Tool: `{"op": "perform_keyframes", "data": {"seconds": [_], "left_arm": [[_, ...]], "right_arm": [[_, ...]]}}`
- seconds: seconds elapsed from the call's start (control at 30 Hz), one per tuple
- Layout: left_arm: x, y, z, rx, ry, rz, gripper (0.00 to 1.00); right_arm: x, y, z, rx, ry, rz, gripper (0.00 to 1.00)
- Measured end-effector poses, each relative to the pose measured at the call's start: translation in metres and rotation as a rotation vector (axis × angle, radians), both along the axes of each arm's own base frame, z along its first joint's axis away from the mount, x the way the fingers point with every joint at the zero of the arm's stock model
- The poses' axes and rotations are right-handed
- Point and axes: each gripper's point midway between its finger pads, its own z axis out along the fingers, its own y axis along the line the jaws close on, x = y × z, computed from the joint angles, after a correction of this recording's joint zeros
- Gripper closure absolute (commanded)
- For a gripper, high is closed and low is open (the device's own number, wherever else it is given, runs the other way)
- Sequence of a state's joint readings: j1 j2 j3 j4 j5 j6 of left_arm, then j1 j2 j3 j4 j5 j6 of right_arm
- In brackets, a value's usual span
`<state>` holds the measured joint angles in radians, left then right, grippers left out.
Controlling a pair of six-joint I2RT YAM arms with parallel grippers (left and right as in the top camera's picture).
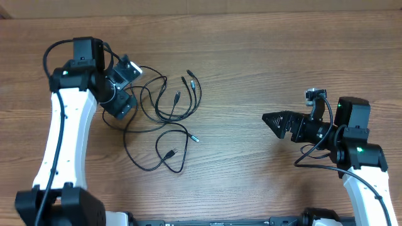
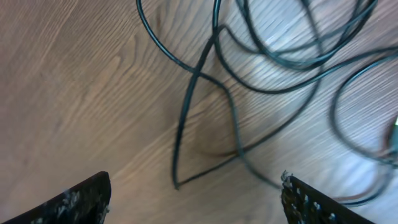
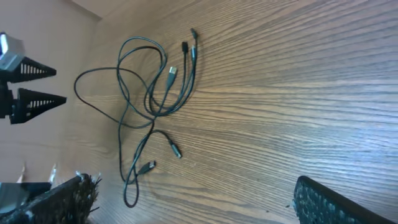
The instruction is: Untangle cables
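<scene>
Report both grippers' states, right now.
Left gripper: open, fingers wide apart, holding nothing.
Right gripper: open, fingers wide apart, holding nothing.

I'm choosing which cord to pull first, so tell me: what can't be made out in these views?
Overhead: the left gripper covers the cables' leftmost loops.
Left wrist: cables blurred, cut off at top and right edges.
Overhead and right wrist: plug ends too small to tell types; crossings too thin to tell which cord lies on top.
</scene>
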<state>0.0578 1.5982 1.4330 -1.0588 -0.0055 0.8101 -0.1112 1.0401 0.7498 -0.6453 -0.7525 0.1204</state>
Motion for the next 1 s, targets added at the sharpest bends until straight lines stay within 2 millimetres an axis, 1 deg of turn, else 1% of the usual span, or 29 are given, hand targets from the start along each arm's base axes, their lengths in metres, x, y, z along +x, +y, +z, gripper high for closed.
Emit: {"op": "perform_keyframes", "data": {"seconds": [0.07, 0.17, 0.27, 0.37, 0.4, 0.43, 0.47, 0.5, 0.53, 0.6, 0.7, 0.77, 0.8, 0.87, 0.93, 0.97, 1.0], "left_arm": [[0.006, 0.006, -0.004, 0.032, -0.005, -0.028, 0.08], [0.016, 0.013, -0.008, 0.063, -0.02, -0.05, 0.1], [0.02, 0.017, -0.021, 0.072, 0.007, -0.061, 0.17], [0.024, 0.018, -0.043, 0.074, 0.06, -0.071, 0.2], [0.024, 0.018, -0.049, 0.073, 0.075, -0.072, 0.24], [0.025, 0.018, -0.056, 0.071, 0.091, -0.072, 0.37], [0.025, 0.018, -0.062, 0.069, 0.107, -0.074, 0.53], [0.026, 0.019, -0.069, 0.069, 0.123, -0.075, 0.86], [0.027, 0.021, -0.077, 0.067, 0.136, -0.071, 0.96], [0.03, 0.022, -0.082, 0.069, 0.137, -0.068, 0.96], [0.036, 0.022, -0.08, 0.071, 0.113, -0.063, 0.96], [0.039, 0.023, -0.077, 0.071, 0.094, -0.055, 0.96], [0.041, 0.023, -0.068, 0.071, 0.061, -0.044, 0.96], [0.043, 0.019, -0.04, 0.05, -0.017, -0.035, 0.96], [0.042, 0.01, -0.01, 0.006, -0.101, -0.034, 0.96], [0.039, 0.003, 0.013, -0.028, -0.165, -0.039, 0.96], [0.037, -0.002, 0.03, -0.054, -0.21, -0.04, 0.96]], "right_arm": [[0.0, -0.001, 0.0, -0.006, -0.004, 0.001, 0.0], [0.001, -0.001, -0.001, -0.013, -0.007, 0.0, 0.0], [0.001, -0.001, -0.001, -0.015, -0.009, 0.001, 0.0], [0.001, -0.003, -0.002, -0.024, -0.009, -0.005, 0.0], [0.002, -0.004, -0.002, -0.03, -0.009, -0.009, 0.0], [0.002, -0.004, -0.003, -0.034, -0.008, -0.012, 0.0], [0.002, -0.005, -0.003, -0.038, -0.008, -0.015, 0.0], [0.003, -0.006, -0.004, -0.041, -0.008, -0.018, 0.0], [0.003, -0.006, -0.004, -0.044, -0.008, -0.021, 0.0], [0.003, -0.007, -0.004, -0.048, -0.007, -0.023, 0.0], [0.004, -0.007, -0.004, -0.05, -0.008, -0.025, 0.0], [0.004, -0.007, -0.004, -0.051, -0.01, -0.025, 0.0], [0.004, -0.007, -0.004, -0.05, -0.01, -0.025, 0.0], [0.004, -0.007, -0.004, -0.05, -0.008, -0.025, 0.0], [0.003, -0.007, -0.005, -0.05, -0.006, -0.025, 0.0], [0.003, -0.007, -0.005, -0.048, -0.006, -0.024, 0.0], [0.003, -0.006, -0.004, -0.044, -0.007, -0.021, 0.0]]}}
